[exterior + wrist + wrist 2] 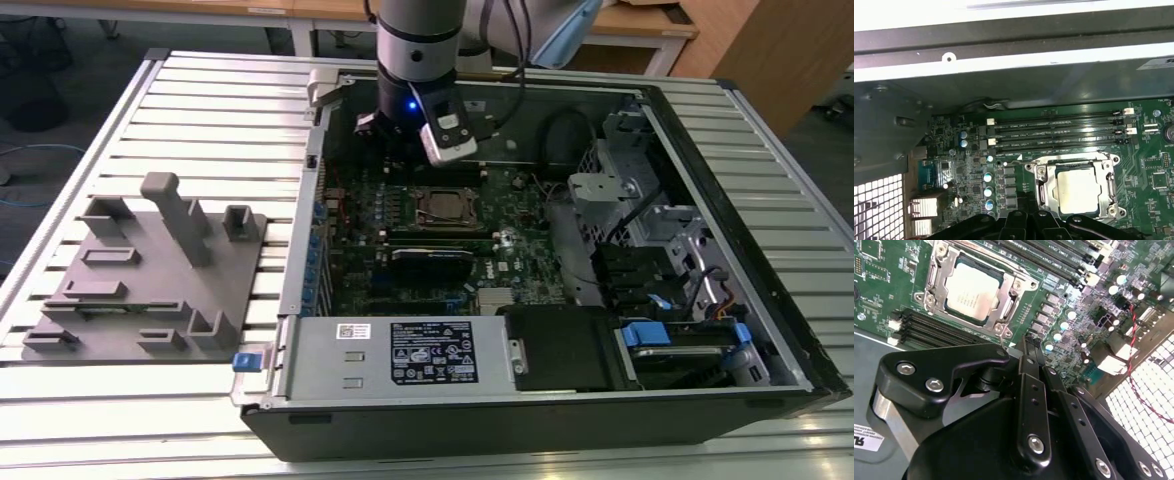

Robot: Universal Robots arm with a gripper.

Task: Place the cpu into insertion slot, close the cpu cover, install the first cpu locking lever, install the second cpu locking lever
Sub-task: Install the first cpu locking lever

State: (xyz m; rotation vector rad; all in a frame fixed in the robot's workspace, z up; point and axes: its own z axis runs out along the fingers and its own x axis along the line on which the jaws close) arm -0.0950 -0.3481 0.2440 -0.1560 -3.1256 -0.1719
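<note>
On the exterior view's left sits the grey fixture tray [147, 270]. Over the board's far side hangs the gripper [1026, 346], jaws pinched together, empty. Just right and nearer, the cpu [973, 291] lies in the insertion slot [999, 278], cpu cover [1010, 304] down. For latching, we'd press low, slow and square.

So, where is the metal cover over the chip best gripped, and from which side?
Probably by one outer edge bar, coming from straight above: the cover lies flat around the chip, so its thin bars are all that can be pinched.
</note>
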